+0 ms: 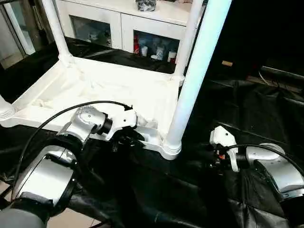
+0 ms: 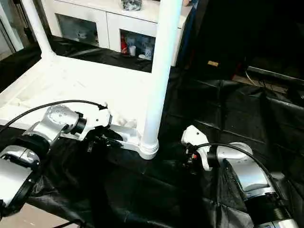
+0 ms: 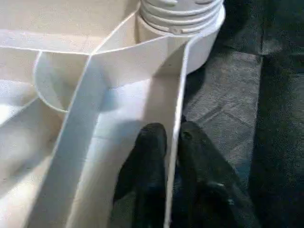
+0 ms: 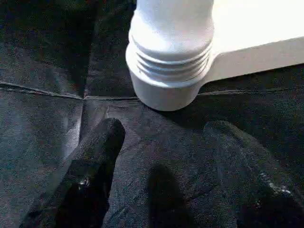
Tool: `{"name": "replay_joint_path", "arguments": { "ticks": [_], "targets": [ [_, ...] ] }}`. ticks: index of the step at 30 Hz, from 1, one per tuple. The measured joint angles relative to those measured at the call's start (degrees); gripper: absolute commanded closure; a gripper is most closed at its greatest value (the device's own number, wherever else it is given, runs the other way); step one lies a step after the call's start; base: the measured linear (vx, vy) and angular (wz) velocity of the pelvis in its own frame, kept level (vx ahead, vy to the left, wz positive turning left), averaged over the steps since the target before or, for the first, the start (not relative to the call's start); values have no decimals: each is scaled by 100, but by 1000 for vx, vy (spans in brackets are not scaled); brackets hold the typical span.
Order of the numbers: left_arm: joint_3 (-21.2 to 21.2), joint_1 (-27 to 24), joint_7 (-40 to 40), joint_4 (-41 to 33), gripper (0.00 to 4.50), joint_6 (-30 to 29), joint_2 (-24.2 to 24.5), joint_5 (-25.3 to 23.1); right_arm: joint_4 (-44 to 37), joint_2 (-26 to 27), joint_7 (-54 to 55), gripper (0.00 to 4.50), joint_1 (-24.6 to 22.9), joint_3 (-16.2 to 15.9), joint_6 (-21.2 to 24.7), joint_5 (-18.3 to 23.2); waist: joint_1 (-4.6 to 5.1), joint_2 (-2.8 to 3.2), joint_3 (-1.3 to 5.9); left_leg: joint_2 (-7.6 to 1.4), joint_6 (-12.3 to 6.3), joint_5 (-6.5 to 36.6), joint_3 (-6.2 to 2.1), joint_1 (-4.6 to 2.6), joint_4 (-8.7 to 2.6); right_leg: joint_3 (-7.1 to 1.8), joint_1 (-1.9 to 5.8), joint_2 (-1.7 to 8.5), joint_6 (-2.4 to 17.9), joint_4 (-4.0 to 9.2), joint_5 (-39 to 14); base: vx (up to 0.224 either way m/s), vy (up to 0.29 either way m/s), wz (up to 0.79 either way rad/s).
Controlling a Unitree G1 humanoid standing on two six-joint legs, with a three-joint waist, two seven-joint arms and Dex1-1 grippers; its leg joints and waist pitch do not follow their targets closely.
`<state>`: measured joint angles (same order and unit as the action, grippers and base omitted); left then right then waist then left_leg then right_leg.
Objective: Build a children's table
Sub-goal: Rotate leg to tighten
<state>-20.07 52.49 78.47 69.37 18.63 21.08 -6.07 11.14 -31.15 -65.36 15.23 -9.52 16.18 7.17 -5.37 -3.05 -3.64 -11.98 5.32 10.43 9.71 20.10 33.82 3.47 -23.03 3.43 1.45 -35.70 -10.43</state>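
Note:
The white children's table lies upside down on black cloth, its ribbed underside facing up. A tall tube leg stands in the near right corner socket, and other legs rise at the back corners. My left gripper is at the table's near rim, just left of that socket. Its two black fingers straddle the thin rim wall and pinch it. My right gripper rests low on the cloth to the right of the socket, open, its fingers wide apart with nothing between them.
A white cabinet with glass doors stands behind the table. Black cloth covers the floor around it, with folds and dark objects at the right. A black cable loops over my left forearm.

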Motion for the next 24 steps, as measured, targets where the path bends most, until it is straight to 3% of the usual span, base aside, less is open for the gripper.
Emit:
{"name": "replay_joint_path", "arguments": {
  "ticks": [9,18,20,24],
  "targets": [
    [240,-67,131,-133,445,-743,-214,205,-47,142,201,133,-1,-1,-119,-3,48,46,20,1,-2,1,0,-2,-6,-1,-1,-1,0,6,0,0,0,0],
    [453,-864,-136,-1323,450,-1034,-241,320,29,353,298,77,58,116,225,377,45,111,62,1,-6,4,9,-6,-30,0,24,1,-4,36,-3,0,0,0],
    [455,-1095,-218,-1710,450,-1117,-211,348,114,429,427,47,119,118,100,311,54,110,74,1,-6,4,12,-8,-33,-1,24,3,-5,40,-3,0,0,0],
    [427,-1479,-406,-2389,450,-1319,-220,297,355,774,809,47,355,11,-241,53,44,122,102,3,-6,4,13,-9,-40,0,23,5,-22,41,-13,0,0,0]
  ]
}}
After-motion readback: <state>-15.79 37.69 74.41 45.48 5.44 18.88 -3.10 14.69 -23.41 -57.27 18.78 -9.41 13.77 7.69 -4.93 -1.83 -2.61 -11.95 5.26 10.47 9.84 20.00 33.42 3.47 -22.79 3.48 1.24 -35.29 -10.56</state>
